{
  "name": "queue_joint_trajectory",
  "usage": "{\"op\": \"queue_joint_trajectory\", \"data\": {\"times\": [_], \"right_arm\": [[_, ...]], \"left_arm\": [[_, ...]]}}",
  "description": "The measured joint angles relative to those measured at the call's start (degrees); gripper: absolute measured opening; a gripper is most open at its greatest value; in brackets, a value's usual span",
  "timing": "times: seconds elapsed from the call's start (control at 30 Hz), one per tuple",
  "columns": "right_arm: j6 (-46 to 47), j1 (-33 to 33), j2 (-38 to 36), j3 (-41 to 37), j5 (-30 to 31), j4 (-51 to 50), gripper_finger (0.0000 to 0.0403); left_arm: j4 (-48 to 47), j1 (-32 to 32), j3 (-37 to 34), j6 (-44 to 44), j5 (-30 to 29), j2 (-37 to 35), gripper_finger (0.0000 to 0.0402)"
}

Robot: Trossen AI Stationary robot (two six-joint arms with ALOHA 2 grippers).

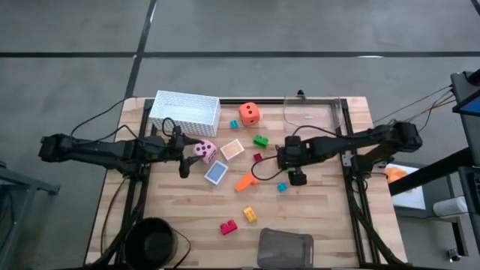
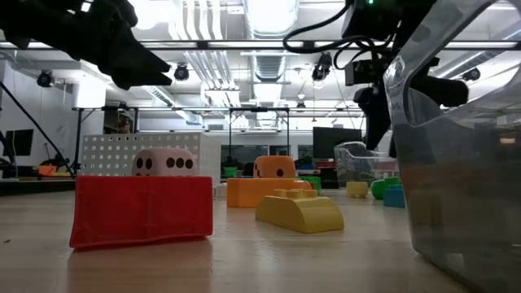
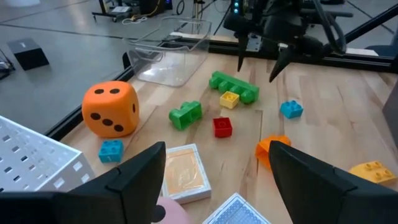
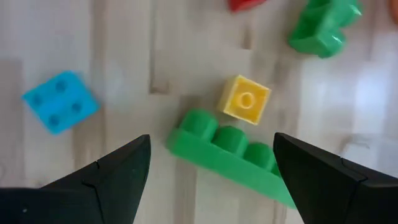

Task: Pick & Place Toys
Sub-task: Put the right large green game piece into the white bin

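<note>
While both pincers gape, right pincer (image 4: 208, 171) hovers over studded green brick (image 4: 233, 155).

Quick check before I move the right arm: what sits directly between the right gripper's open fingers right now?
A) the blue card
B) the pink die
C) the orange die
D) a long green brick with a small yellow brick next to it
D: the right wrist view shows the right gripper open over the long green brick, with the small yellow brick just beyond it.
</note>
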Motion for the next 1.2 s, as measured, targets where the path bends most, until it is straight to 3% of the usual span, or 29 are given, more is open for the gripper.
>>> {"op": "queue_joint_trajectory", "data": {"times": [0.2, 0.8, 1.07, 1.2], "right_arm": [[-9.2, -0.5, 0.1, -0.1, -1.9, -2.0, 0.0337], [-21.7, -10.7, 8.5, -0.4, -1.8, -1.7, 0.0336], [-23.3, -11.7, 14.5, -0.1, -1.9, -0.2, 0.0336], [-23.0, -11.7, 15.6, -0.1, -2.1, -0.3, 0.0308]], "left_arm": [[0.1, 0.0, -1.0, -0.1, 0.0, 0.0, 0.0289], [7.2, 0.0, -4.7, -0.1, 0.0, -0.1, 0.0289], [7.1, 0.0, -4.7, -0.1, 0.0, -0.1, 0.0289], [7.1, 0.0, -4.7, -0.1, 0.0, -0.1, 0.0289]]}}
